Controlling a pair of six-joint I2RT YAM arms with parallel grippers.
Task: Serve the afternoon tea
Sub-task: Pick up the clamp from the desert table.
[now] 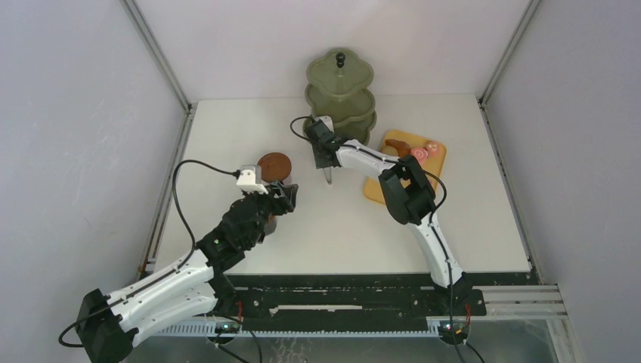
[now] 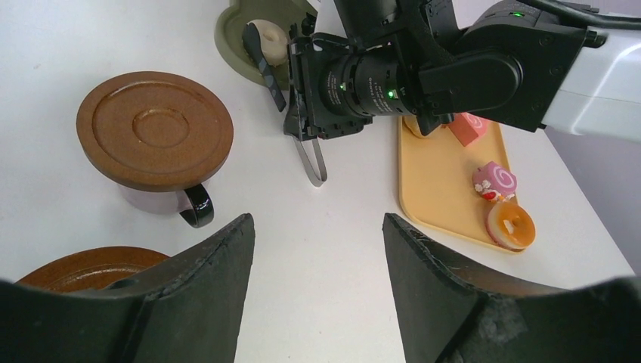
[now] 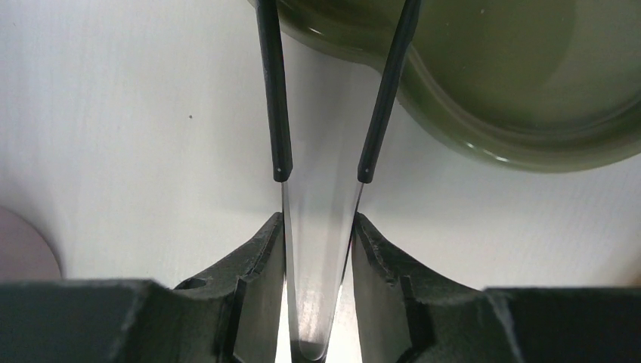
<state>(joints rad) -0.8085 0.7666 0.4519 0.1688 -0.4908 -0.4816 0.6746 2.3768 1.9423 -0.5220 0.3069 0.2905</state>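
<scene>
My right gripper (image 1: 326,155) (image 3: 317,223) is shut on the black tongs (image 3: 317,257), its fingers pressing both steel sides near the bend. The tongs' black arms (image 3: 276,91) reach over the rim of the olive-green stand's bottom tier (image 3: 484,113) (image 1: 340,125). A pale donut (image 2: 268,34) lies in that tier beside a tong tip (image 2: 261,60). A pink swirl cake (image 2: 494,180) and a glazed donut (image 2: 511,225) sit on the yellow tray (image 2: 435,181). My left gripper (image 2: 317,219) (image 1: 283,198) hangs open over bare table, next to a cup (image 2: 189,204) capped by a brown saucer (image 2: 155,128).
A second brown saucer (image 2: 83,266) shows at the lower left of the left wrist view. The tray (image 1: 378,185) lies right of the stand with a brown bun (image 1: 398,145) on it. The right arm's elbow (image 1: 408,193) hangs over the tray's near end. Grey walls enclose the table.
</scene>
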